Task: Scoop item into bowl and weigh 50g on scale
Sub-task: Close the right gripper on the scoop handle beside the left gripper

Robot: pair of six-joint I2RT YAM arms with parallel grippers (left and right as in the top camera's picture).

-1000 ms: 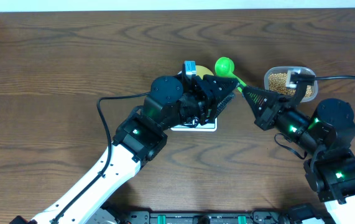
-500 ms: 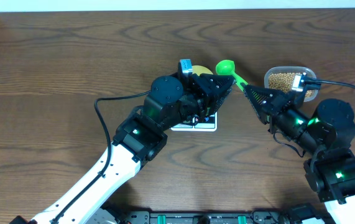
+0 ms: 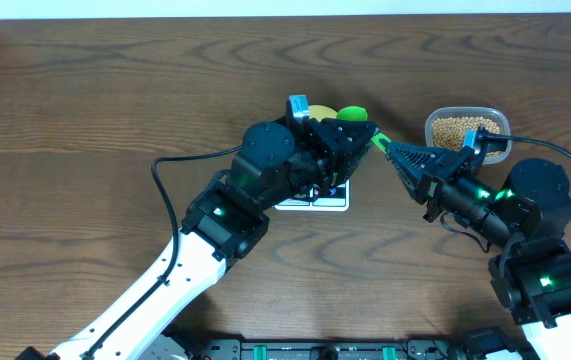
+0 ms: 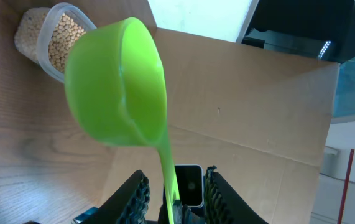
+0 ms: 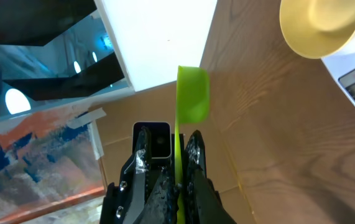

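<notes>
**Scoop hangs between two grippers, scale mostly covered**

The left arm reaches up from the lower left over the wooden table and covers most of the middle of the overhead view. The left gripper has its jaws apart. The scoop's thin handle runs down between them with a gap on each side, and I cannot tell whether it touches anything lower down, where the picture cuts off.

From above, only the front edge of the scale shows under that arm. The right wrist view shows one white corner of it with the grey display, whose reading is too small to make out. The pale yellow bowl sits on the scale, cut off at the top of that picture. Its visible inner wall looks bare, but its bottom is out of sight.

The green scoop is in the air just beside the bowl. The left wrist view shows only the outside and part of the inside of its cup, and from above it is half hidden by the left gripper, so its contents cannot be told.

The right gripper is clamped on the scoop's handle, which appears edge-on.

Farther right, the beans lie in a clear tub, partly hidden by the right wrist and cable.
</notes>
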